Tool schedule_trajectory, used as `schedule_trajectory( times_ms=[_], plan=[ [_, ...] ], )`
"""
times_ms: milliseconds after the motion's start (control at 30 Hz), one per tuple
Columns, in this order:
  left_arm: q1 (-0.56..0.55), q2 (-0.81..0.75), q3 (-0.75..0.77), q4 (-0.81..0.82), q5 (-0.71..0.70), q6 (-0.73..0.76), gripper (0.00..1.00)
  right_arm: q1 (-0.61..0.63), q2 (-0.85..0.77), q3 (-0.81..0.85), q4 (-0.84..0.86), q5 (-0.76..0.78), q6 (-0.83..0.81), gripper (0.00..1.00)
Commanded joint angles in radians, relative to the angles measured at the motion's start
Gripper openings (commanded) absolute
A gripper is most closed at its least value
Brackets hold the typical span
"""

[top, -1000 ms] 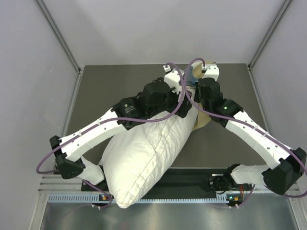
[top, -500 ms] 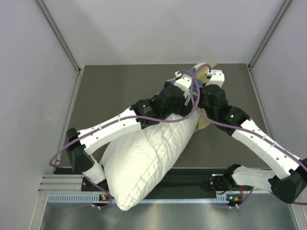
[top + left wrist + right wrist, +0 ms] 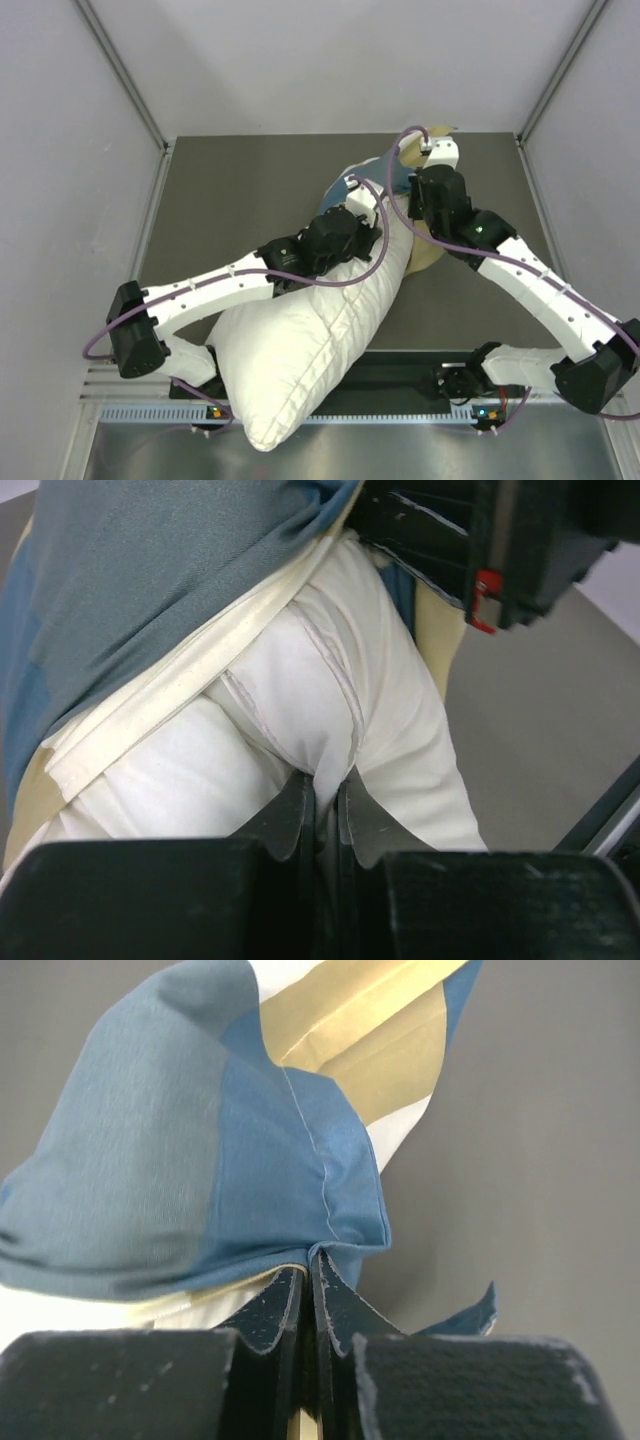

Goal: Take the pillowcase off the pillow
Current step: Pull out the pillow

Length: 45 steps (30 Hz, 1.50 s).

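The white pillow [image 3: 300, 340] lies diagonally from the near edge toward the far middle of the table. Its far end sits inside the pillowcase [image 3: 352, 184], blue with tan patches, bunched under both wrists. My left gripper [image 3: 324, 782] is shut on a fold of the white pillow [image 3: 300, 700], just below the pillowcase's rolled cream and grey-blue edge [image 3: 150, 590]. My right gripper [image 3: 312, 1255] is shut on the blue hem of the pillowcase [image 3: 200, 1150], holding it off the table at the far side. From above, both sets of fingertips are hidden by the wrists.
The dark table mat [image 3: 240, 190] is bounded by grey walls on three sides. A metal rail with cable track [image 3: 330, 412] runs along the near edge, and the pillow's near corner hangs over it. The right arm's black wrist [image 3: 510, 540] is close above the left gripper.
My left gripper was open and has shut on the pillow. The left arm has come down. The right gripper stays shut on the pillowcase at the far side.
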Motion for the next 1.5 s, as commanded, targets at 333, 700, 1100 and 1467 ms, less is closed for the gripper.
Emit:
schedule_trajectory(
  times_ms=[333,700,1100,1467],
  plan=[
    [-0.216,-0.038,-0.265,-0.123,0.242,-0.041,0.0,-0.251,0.143,0.448,0.234,-0.068,-0.056,0.0],
    [-0.354,0.068,-0.335,-0.106,0.251,-0.121,0.0,-0.334,0.29,0.749,0.173,-0.099,-0.057,0.0],
    [-0.47,0.037,-0.407,-0.097,0.287,-0.224,0.0,-0.417,0.313,0.827,0.15,-0.081,-0.071,0.0],
    [-0.486,-0.004,-0.4,-0.142,0.225,-0.25,0.0,-0.431,0.219,0.706,0.155,-0.125,-0.088,0.0]
  ],
)
